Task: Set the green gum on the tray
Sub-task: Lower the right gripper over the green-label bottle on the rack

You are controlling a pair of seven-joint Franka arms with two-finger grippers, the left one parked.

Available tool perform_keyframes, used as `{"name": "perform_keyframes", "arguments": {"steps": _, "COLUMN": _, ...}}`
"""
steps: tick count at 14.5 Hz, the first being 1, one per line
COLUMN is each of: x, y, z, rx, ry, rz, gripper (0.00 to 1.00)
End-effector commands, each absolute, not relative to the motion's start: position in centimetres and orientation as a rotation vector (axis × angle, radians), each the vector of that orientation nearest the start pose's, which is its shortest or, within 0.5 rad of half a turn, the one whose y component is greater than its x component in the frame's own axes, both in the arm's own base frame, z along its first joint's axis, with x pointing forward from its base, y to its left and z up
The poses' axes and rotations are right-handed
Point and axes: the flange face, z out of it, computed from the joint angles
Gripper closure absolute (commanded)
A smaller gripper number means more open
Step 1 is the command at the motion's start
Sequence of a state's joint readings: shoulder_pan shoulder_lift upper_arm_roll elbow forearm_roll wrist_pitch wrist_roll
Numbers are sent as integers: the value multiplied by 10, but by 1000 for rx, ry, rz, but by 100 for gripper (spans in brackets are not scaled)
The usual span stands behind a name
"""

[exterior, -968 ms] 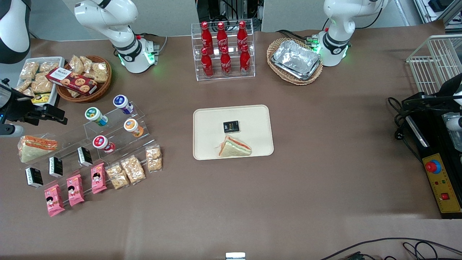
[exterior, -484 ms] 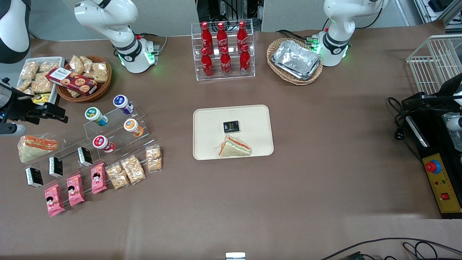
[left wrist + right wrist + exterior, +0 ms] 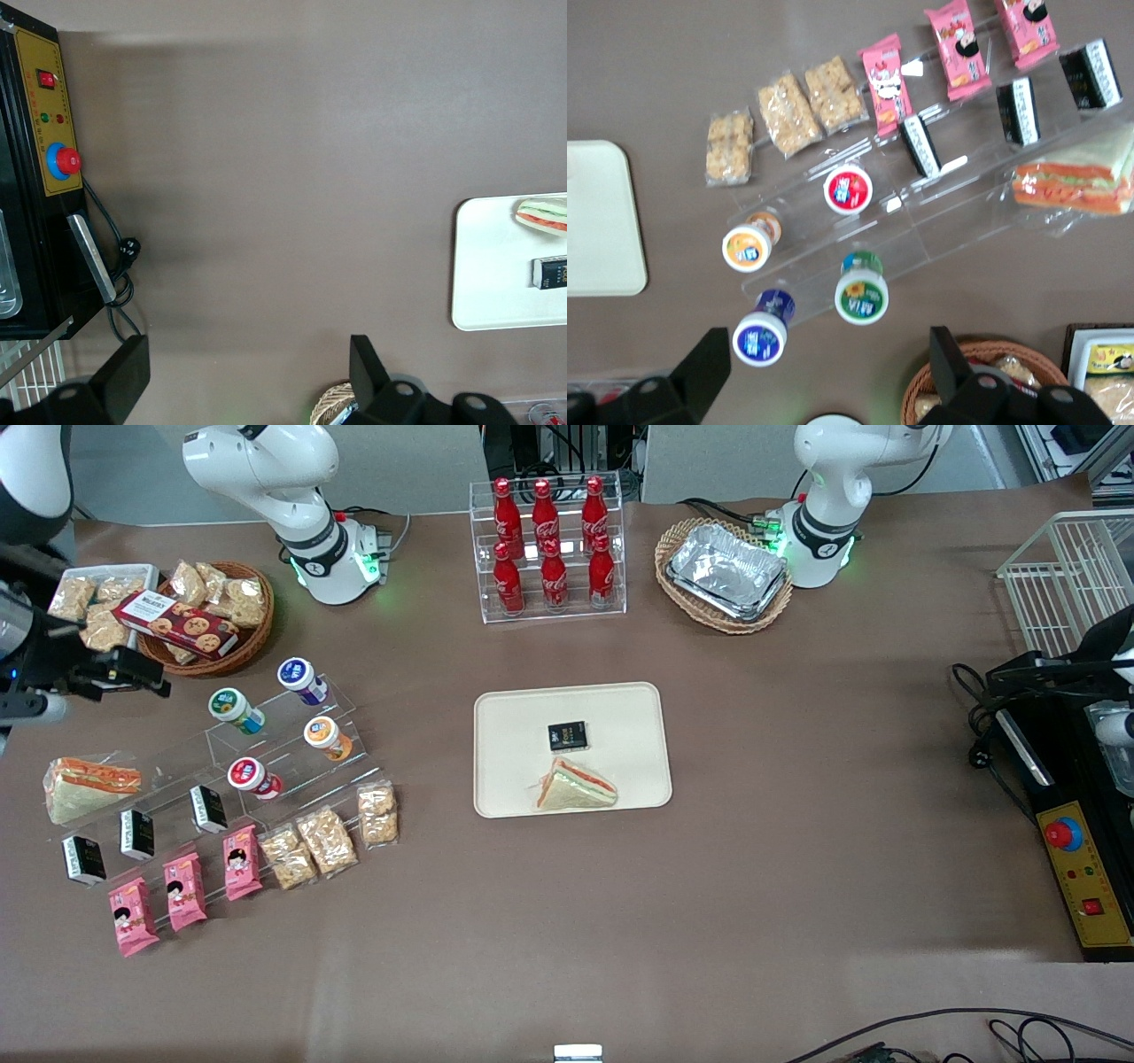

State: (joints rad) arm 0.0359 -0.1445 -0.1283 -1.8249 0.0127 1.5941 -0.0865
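Green gum (image 3: 235,710) lies on the clear stepped rack (image 3: 266,757), well apart from the cream tray (image 3: 633,722), while the pincer (image 3: 133,676), fingers spread and holding nothing, hovers high above the counter (image 3: 797,850).

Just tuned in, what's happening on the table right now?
The right arm's gripper hangs open and empty at the working arm's end of the table, above the clear tiered stand, well away from the green gum. The jar sits on the stand with the purple-lidded jar, orange-lidded jar and red-lidded jar. The tray at the table's middle holds a sandwich and a small black packet; no gum is on it yet.
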Motion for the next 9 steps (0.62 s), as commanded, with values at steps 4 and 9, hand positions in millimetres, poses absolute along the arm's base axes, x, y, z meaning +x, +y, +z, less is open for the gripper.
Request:
{"name": "perform_keyframes", "arguments": {"steps": 4, "x": 416, "y": -75, "z": 583, "rx": -3089, "ry": -52, "rz": 107, "gripper": 0}}
{"name": "perform_keyframes", "arguments": {"steps": 9, "x": 410, "y": -71, "z": 579, "rx": -3087, "ry": -56, "rz": 116, "gripper": 0}}
